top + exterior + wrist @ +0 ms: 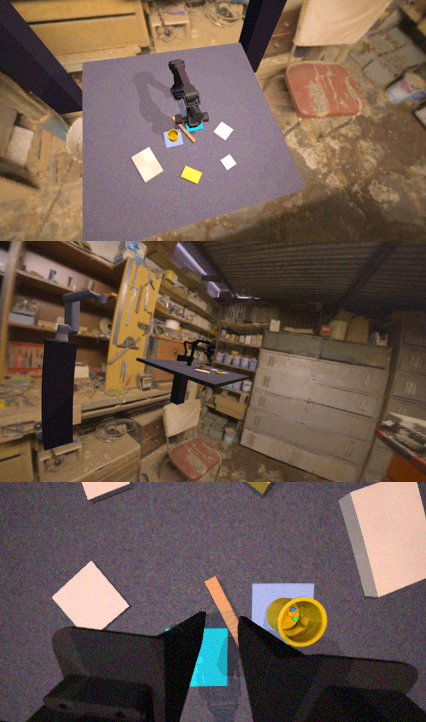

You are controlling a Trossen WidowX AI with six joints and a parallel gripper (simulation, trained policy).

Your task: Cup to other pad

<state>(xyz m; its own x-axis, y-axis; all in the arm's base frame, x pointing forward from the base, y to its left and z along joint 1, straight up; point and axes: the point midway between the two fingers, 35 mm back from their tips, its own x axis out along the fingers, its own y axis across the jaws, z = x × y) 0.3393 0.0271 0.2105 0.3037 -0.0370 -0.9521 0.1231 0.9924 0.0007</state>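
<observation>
Top view, L to R. Far L on the table [119, 209] [194, 378]: 1 lg. pale slab [146, 164] [395, 537], flat.

Next, the yellow cup [173, 135] [202, 367] [302, 639], upright on the periwinkle pad [170, 144] [262, 591], nearer that pad's upper edge. Inside, at least 2 marbles: 1 blue [292, 610], 1 green [295, 618]; full count can't be told. Nothing has hold of the cup.

Then 1 orange-brown stick [187, 133] [220, 594], lying diag. betw. the 2 pads, apart from the cup.

R of the stick, the arm [184, 82] [195, 343] reaches out from the table's back edge, bent up at the elbow, wrist folded so the gripper [194, 124] [210, 356] [221, 619] points down, held in the air over the cyan pad [190, 128] [215, 674]. Fingers part-open w/ a narrow gap, nothing gripped; cup is off to 1 side, outside them.

Yellow block [191, 174] [220, 372] [262, 487] lies flat toward the front, approx. in line w/ the gripper.

Far R: 2 white squares, the lgr. square [223, 130] [91, 597] R of the cyan pad, the smlr. square [228, 161] [106, 489] nearer the front.
</observation>
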